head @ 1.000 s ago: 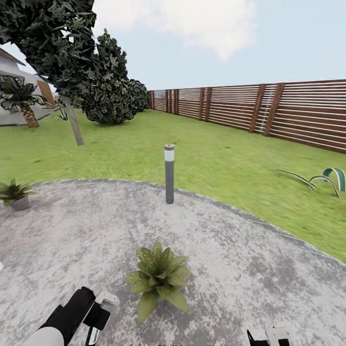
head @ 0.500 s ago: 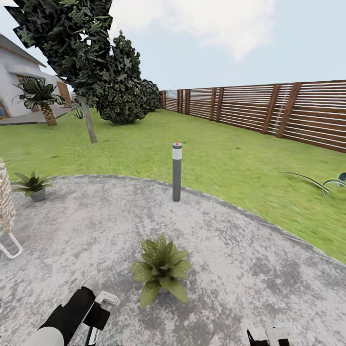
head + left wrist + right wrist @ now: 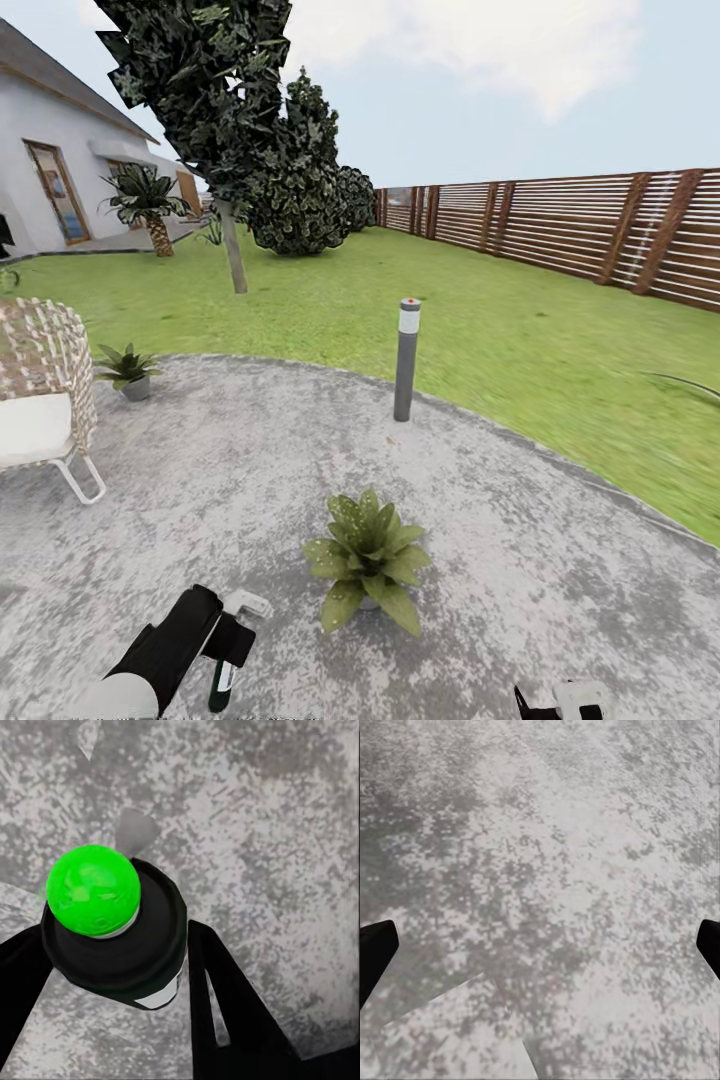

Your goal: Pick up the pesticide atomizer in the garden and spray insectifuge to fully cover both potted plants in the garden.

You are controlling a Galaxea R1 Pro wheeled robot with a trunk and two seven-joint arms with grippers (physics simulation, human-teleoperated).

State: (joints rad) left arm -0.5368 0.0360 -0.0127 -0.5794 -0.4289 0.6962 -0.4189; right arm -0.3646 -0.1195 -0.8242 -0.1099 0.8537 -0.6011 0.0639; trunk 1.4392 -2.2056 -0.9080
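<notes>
Two grippers are mine: my left gripper clamps the dark green pesticide atomizer with its green-spotted black head low over the mottled grey patio; my right gripper hangs spread wide. Two grey-potted leafy rosettes: one plant just ahead, another farther left. One grey bollard beyond. My view has swung left, so a wicker chair has now appeared.

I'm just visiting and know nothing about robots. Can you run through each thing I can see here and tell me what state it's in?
Pesticide atomizer: held between the left gripper's jaws, above the paving.
Left gripper: shut on the atomizer.
Right gripper: jaws wide apart, holding nothing.
Near potted plant: upright on the patio, just ahead of the robot.
Far potted plant: upright near the patio's edge, beside the chair.
Bollard light: standing upright.
</notes>
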